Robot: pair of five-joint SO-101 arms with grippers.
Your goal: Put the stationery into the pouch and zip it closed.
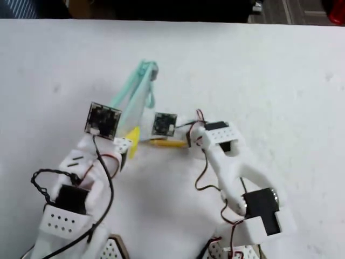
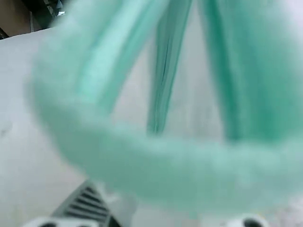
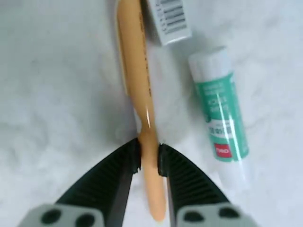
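Observation:
A mint-green pouch point(image 1: 132, 94) stands raised on the white table point(image 1: 259, 81), its open rim point(image 2: 142, 161) right in front of the left wrist camera. My left gripper point(image 1: 129, 144) is at the pouch's near end and looks shut on that rim. Just right of it, my right gripper point(image 3: 149, 153) is shut on the end of a yellow-orange pen point(image 3: 135, 71), which lies flat on the table. The pen point(image 1: 164, 143) points toward the pouch's near end. A white glue stick point(image 3: 220, 109) with a green label lies beside the pen.
A white printed tag point(image 3: 168, 19) lies past the pen's far part. The table's far edge point(image 1: 172, 20) runs across the back, with dark floor behind. Both arm bases sit at the table's near edge.

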